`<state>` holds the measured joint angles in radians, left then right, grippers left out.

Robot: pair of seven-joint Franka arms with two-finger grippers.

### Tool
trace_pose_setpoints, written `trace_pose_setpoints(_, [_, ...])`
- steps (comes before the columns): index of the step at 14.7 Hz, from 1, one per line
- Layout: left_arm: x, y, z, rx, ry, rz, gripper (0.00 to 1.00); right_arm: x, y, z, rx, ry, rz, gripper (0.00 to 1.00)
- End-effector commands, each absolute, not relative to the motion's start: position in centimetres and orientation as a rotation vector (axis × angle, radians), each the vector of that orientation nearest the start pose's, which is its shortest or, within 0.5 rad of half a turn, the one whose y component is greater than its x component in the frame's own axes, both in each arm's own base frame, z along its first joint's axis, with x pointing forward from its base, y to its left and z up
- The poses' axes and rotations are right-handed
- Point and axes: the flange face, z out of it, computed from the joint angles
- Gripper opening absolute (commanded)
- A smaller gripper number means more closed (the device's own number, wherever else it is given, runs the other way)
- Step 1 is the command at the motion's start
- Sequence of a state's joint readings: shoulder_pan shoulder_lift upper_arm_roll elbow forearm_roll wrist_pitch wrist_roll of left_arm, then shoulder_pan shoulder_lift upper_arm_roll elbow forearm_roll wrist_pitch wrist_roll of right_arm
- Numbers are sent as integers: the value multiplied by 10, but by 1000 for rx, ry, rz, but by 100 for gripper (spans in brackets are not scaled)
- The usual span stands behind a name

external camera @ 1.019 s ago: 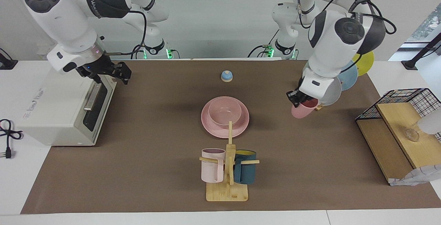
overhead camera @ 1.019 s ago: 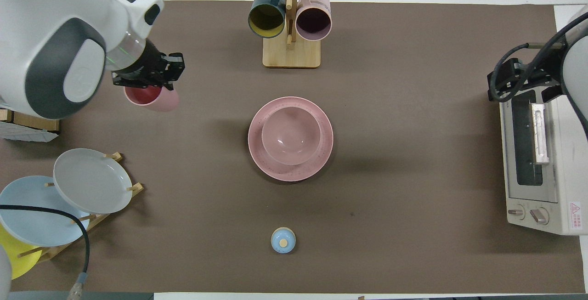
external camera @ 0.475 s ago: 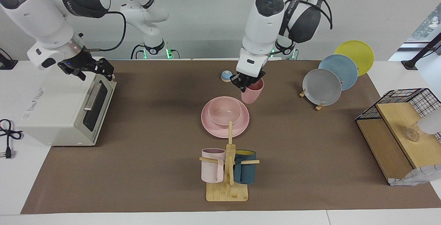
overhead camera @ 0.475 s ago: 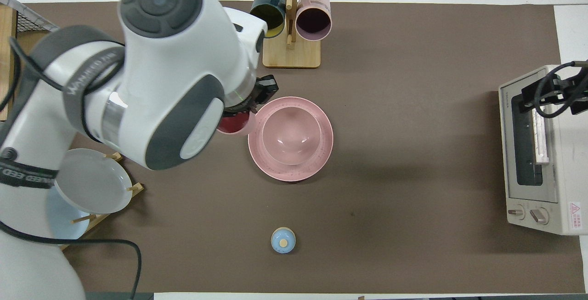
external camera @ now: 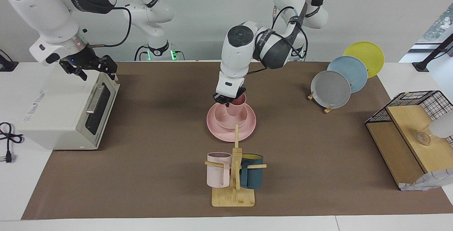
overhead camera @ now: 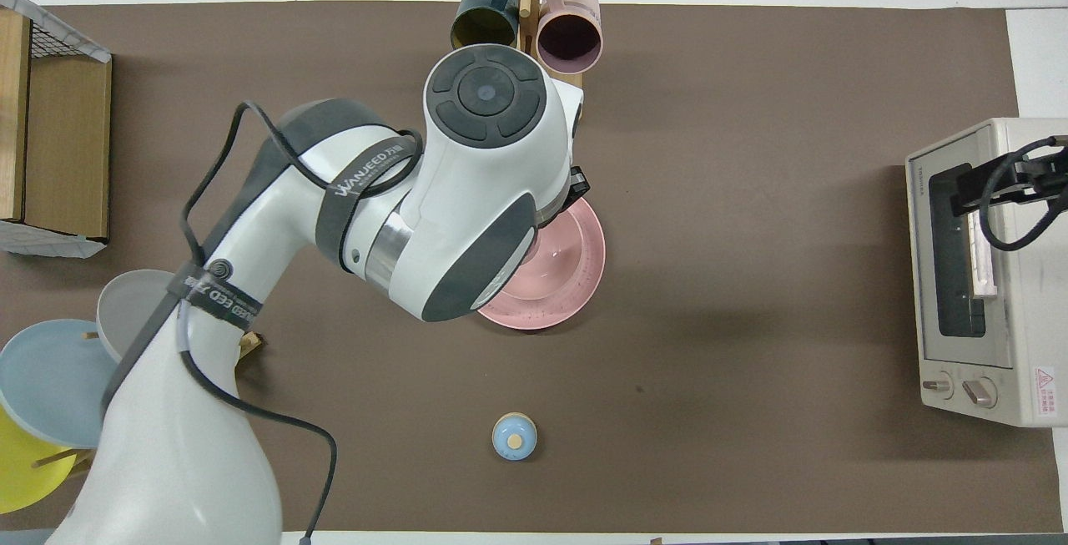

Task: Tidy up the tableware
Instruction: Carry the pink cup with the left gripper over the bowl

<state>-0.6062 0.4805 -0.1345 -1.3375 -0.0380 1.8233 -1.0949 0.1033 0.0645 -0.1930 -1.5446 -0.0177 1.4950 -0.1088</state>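
The pink plate [external camera: 247, 132] lies at the middle of the mat with the pink bowl [external camera: 220, 119] on it. My left gripper [external camera: 228, 99] is shut on the rim of the pink cup [external camera: 237, 106], which hangs upright with its base down above the bowl. In the overhead view the left arm hides most of the cup and part of the bowl, and only part of the plate [overhead camera: 577, 280] shows. Over the toaster oven [external camera: 63, 117], at the right arm's end of the table, my right gripper [external camera: 95, 69] hangs open and holds nothing.
A wooden mug rack [external camera: 233, 195] with a pale pink mug [external camera: 218, 170] and a teal mug [external camera: 252, 177] stands farther from the robots than the plate. Grey [external camera: 330, 88], blue and yellow plates lean in a rack. A small blue knob [overhead camera: 514, 436] and a wire shelf [external camera: 410, 132] are also here.
The left arm carried the pink cup from beside the plate rack across to the middle and is lowering it toward the bowl. The right gripper drifted slightly over the toaster oven.
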Motion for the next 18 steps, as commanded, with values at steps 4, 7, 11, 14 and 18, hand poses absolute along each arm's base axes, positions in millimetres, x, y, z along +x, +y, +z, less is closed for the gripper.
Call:
trace_pose_setpoints(4, [529,-462,411,-3128,-684,89,0,549,-57,591,-3140,-104,163,100])
trace_pose_setpoints(7, [527,-463,401,-3135,-684,78,0,547,-58,590,-3139,-55,185,100])
trace_pose_setpoints(11, [525,-461,388,-3139,-675,52,0,546,-67,591,-3141,17,187,100])
trace_pose_setpoints(14, [524,-460,385,-3132,-669,50,55,545,-74,590,-3137,39,189,100])
trace_pose_setpoints(18, [527,-454,401,-3112,-652,36,100,541,-73,589,-3131,39,224,100])
